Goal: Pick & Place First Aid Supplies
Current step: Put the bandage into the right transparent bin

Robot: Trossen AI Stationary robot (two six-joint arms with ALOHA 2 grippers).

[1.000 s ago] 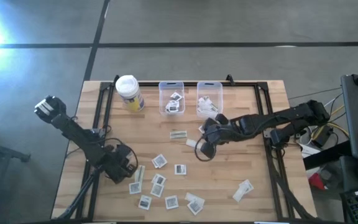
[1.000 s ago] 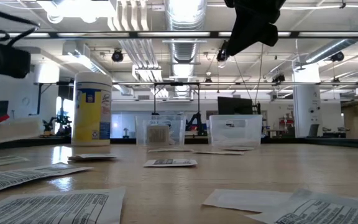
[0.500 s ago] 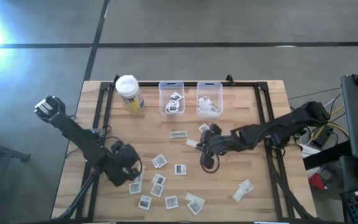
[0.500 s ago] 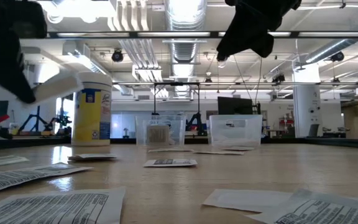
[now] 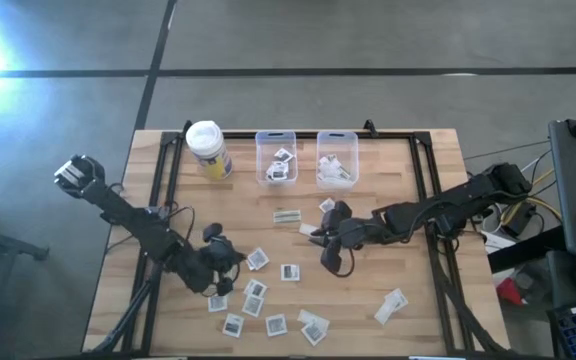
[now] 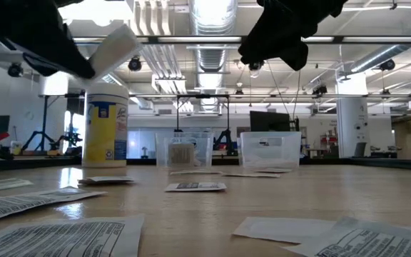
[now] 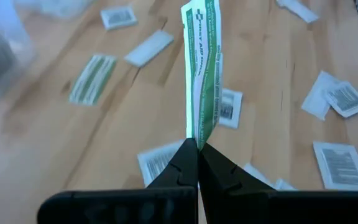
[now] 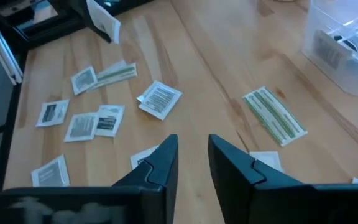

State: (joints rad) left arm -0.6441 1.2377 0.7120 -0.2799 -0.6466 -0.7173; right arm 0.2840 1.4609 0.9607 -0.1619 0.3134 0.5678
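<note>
Several small white packets of first aid supplies (image 5: 268,300) lie flat on the wooden table, with a green-striped strip (image 5: 288,215) farther back. My left gripper (image 5: 228,262) hovers over the near left of the table, shut on a green-and-white strip packet (image 7: 201,68), which also shows raised in the low view (image 6: 113,48). My right gripper (image 8: 193,155) stands open above the table's middle (image 5: 321,242) with nothing between its fingers. White packets (image 8: 146,158) lie on the wood below it. My left gripper pinches the strip packet by one narrow end (image 7: 197,138) between its two fingertips. The fingers lie along the strip, which stands out past them with its printed face showing. The strip is lifted clear of the table and slants upward (image 6: 123,39).
Two clear bins (image 5: 276,157) (image 5: 337,160) with packets inside stand at the table's far edge. A yellow container with a white lid (image 5: 208,150) stands to their left. Two white packets lie overlapping at the near right. Bare wood (image 5: 398,190) lies toward the right.
My left gripper has risen and gone toward the table's right, rolling its wrist. The strip packet that lay on the table beside it is now lifted clear and slants up. My right gripper has sunk a little toward the table.
</note>
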